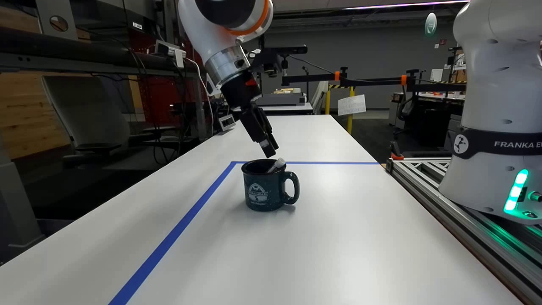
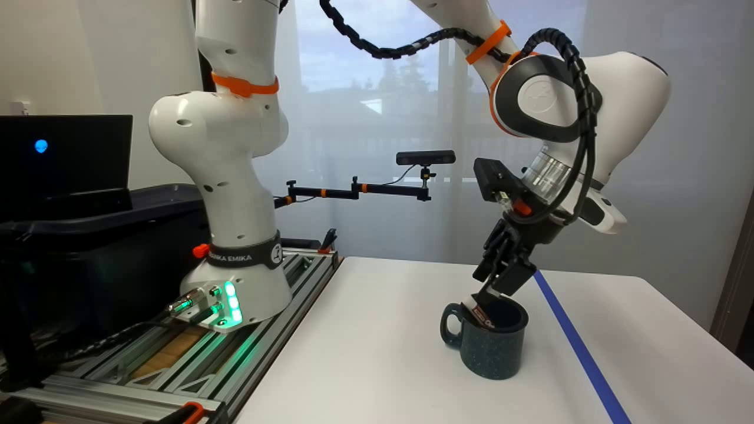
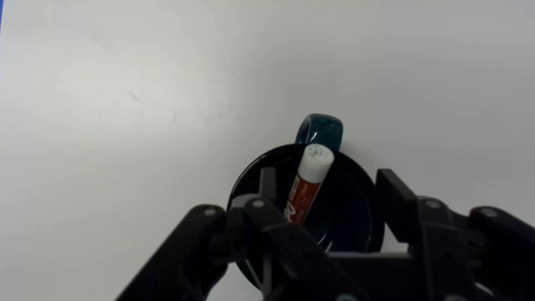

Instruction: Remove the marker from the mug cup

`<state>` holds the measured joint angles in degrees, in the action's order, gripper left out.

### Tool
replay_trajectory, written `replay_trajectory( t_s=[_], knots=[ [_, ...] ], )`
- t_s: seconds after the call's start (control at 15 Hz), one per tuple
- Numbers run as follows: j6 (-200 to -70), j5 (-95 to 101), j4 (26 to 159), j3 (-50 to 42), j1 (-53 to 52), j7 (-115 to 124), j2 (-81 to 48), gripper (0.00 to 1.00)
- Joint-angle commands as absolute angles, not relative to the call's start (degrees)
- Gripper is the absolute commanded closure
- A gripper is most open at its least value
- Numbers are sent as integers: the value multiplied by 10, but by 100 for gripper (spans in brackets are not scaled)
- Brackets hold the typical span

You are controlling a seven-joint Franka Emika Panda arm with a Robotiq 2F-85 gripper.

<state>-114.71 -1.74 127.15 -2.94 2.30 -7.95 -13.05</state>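
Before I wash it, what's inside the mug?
A marker leans in the mug, white end by the handle. Its lower end and part of the mug's floor show in no view, covered by the gripper or wall.

White arm (image 2: 221,132) w/ orange straps (image 2: 244,86), blk ribbed cable (image 2: 583,97), blk "FRANKA" band (image 1: 508,144), green LEDs (image 2: 233,302), blk gripper (image 3: 328,188)

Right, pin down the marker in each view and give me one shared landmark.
In an exterior view: the marker, just below picture centre, in the mug.
In an exterior view: the marker, right of centre, lower half.
Wrist view: the marker, right of centre, slightly low.
Shared landmark: the mug's handle; the marker leans toward it.
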Motion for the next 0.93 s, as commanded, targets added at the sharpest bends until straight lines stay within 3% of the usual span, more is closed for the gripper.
replay_trajectory(
  t_s=[0.0, 0.07, 0.8, 0.87],
  knots=[
    [-1154, -5, 1257, -23, 23, -77, -147, 43],
    [-1154, -4, 1254, -21, 22, -77, -151, 48],
    [-1156, 3, 1233, -19, 23, -70, -196, 55],
    [-1158, 4, 1231, -20, 23, -68, -201, 61]
  ],
)
